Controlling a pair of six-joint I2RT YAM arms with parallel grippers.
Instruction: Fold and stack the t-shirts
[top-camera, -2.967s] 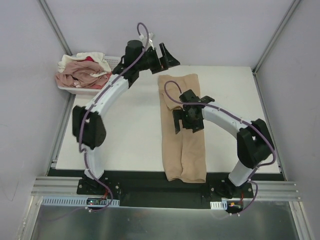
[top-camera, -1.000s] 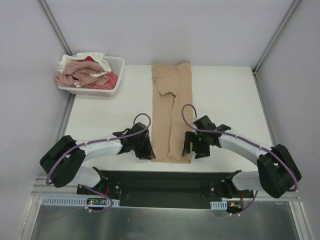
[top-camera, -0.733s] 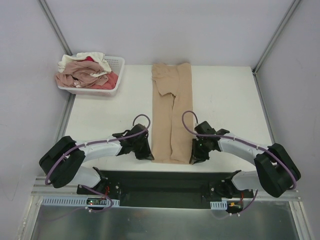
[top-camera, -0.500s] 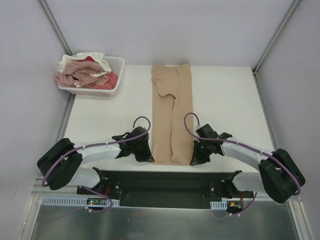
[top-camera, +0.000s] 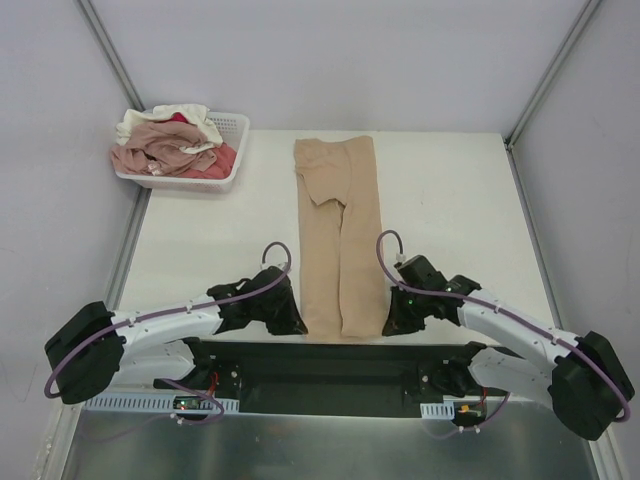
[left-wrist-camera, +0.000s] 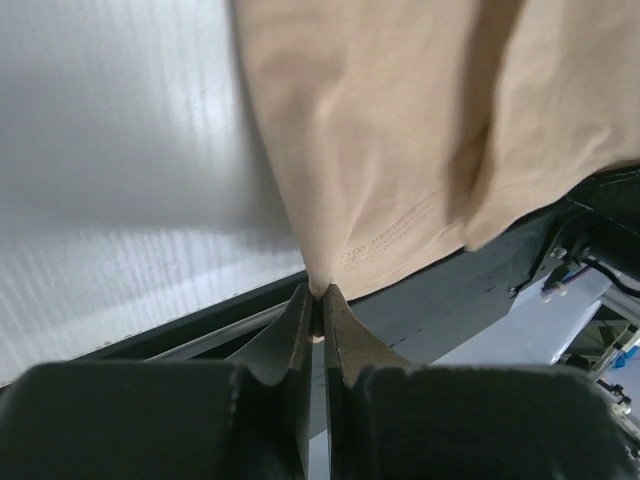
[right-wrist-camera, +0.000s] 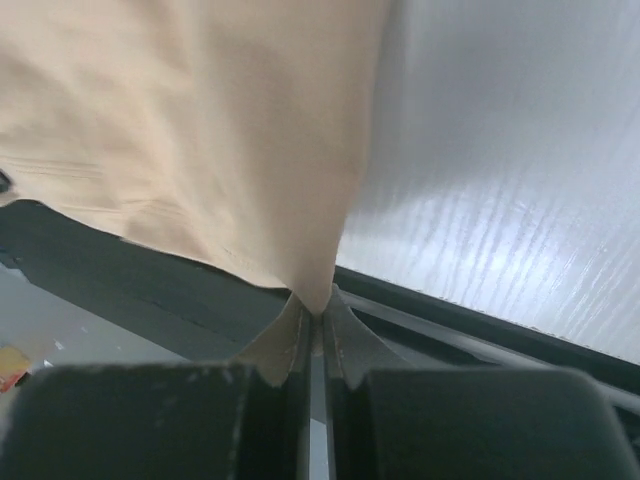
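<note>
Tan t-shirt dragged further toward the frame bottom, with your left gripper and right gripper each clamping a near hem corner (basket upper left).

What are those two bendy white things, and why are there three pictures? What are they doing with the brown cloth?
Those are two robot arms, bolted to the near edge of a white table. One picture looks down from above. The other two come from little cameras on the wrists, so you see each pincer up close. A long, folded tan t-shirt lies on the table. The left gripper is pinched shut on one near corner, the right gripper on the other. At the far left, a white basket holds more crumpled shirts.
</note>
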